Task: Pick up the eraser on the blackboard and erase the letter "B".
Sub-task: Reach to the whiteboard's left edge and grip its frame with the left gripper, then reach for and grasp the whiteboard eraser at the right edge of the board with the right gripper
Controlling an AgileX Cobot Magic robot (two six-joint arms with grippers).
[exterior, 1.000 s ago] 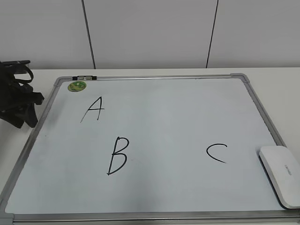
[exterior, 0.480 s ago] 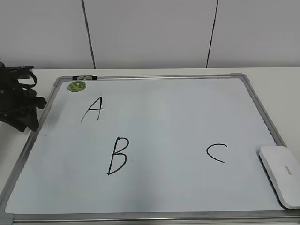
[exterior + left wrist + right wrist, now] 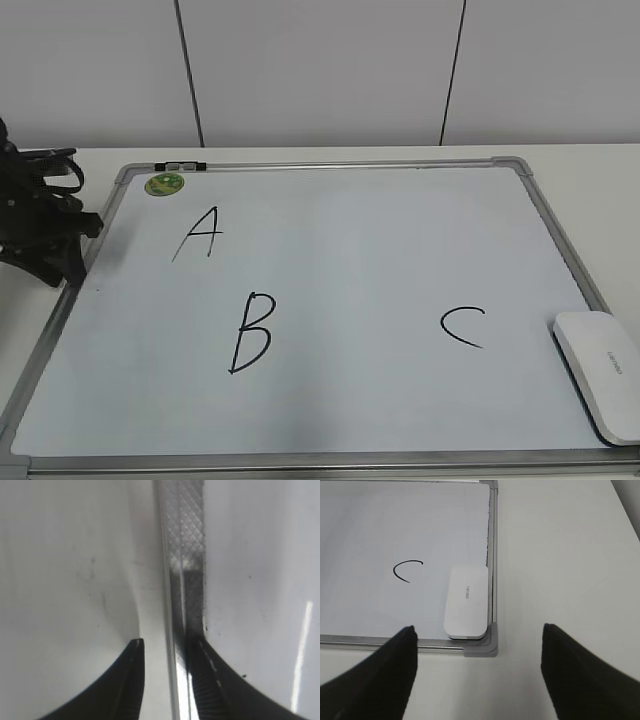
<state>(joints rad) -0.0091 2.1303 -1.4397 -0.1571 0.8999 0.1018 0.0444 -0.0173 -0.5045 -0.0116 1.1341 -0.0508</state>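
The blackboard (image 3: 400, 230) is a white dry-erase board with a grey frame, lying flat on the table. The letter "B" (image 3: 250, 333) is on its lower left, below an "A" (image 3: 200, 232). The eraser (image 3: 600, 372) is a white rounded block lying on the board's near right corner. It also shows in the right wrist view (image 3: 466, 602). My right gripper (image 3: 478, 629) is wide open and empty, above and just short of the eraser. My left gripper (image 3: 45, 225) is at the board's left frame. In the left wrist view its jaws (image 3: 165, 642) stand narrowly apart astride the frame rail (image 3: 185, 555).
A "C" (image 3: 462, 326) is written left of the eraser and also shows in the right wrist view (image 3: 406, 570). A round green sticker (image 3: 164, 183) sits at the board's far left corner. White table (image 3: 560, 555) lies right of the board; a panelled wall stands behind.
My left gripper has lowered slightly at the board's left frame. The eraser and the letters have not moved.
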